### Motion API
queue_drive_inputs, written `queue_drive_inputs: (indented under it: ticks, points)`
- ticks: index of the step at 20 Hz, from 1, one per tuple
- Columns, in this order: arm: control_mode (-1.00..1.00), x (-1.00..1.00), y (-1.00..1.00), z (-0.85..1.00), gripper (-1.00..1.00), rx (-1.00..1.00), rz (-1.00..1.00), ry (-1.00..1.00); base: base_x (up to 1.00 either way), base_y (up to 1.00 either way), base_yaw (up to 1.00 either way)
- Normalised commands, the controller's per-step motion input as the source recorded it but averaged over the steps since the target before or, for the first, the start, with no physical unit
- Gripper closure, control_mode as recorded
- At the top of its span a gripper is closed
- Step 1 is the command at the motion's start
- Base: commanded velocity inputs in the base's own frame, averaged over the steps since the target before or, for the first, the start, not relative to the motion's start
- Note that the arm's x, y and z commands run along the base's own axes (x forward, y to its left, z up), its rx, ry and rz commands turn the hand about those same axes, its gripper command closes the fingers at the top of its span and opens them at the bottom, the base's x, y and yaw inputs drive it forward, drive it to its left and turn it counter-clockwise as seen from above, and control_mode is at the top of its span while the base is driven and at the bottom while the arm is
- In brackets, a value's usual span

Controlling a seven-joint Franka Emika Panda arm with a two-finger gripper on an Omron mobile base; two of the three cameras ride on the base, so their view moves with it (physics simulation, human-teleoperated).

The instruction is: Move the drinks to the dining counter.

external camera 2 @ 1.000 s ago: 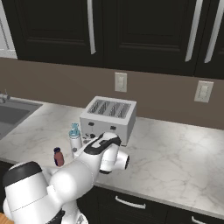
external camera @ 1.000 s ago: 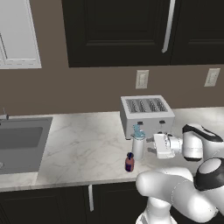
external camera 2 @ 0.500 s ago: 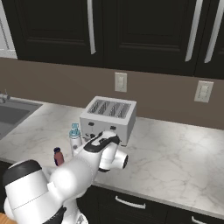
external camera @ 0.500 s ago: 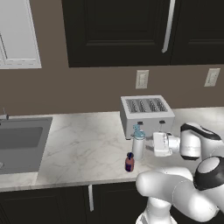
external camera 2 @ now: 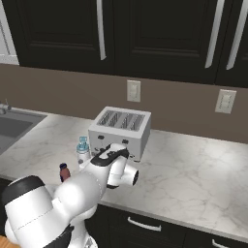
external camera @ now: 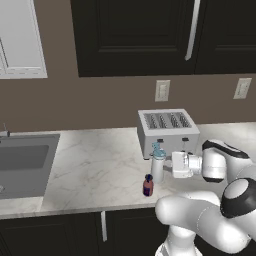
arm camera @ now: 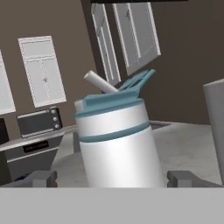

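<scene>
A slim white-grey drink bottle (external camera: 158, 166) (external camera 2: 83, 151) (arm camera: 116, 144) with a light-blue spout lid stands upright on the marble worktop, in front of the toaster's left corner. My gripper (external camera: 168, 167) (arm camera: 113, 179) is open and level with the bottle's body. Its fingertips (arm camera: 41, 178) stand one on each side of the bottle, apart from it. A tiny purple-red bottle (external camera: 148, 185) (external camera 2: 64, 172) with a dark cap stands closer to the worktop's front edge. The dining counter is out of view.
A white toaster (external camera: 167, 131) (external camera 2: 121, 128) stands right behind the bottles, its side at the hand view's right edge (arm camera: 216, 127). A sink (external camera: 25, 159) lies to the far left. Dark wall cabinets hang above. Bare marble worktop (external camera 2: 193, 164) stretches to the right.
My hand has edged a little toward the slim bottle. The bottles and the toaster stand where they were.
</scene>
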Motion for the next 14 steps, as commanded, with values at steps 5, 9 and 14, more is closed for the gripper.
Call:
queue_drive_inputs:
  ticks: [5, 9, 14]
  points:
    - [-1.0, 0.0, 0.06, 0.0, -1.0, 0.01, 0.0, 0.05, 0.0, 0.0, 0.0]
    - [-1.0, 0.0, 0.0, 0.0, -1.0, 0.02, 0.0, 0.02, 0.0, 0.0, 0.0]
    - [-1.0, 0.0, 0.02, 0.0, -1.0, 0.0, 0.0, 0.01, 0.0, 0.0, 0.0]
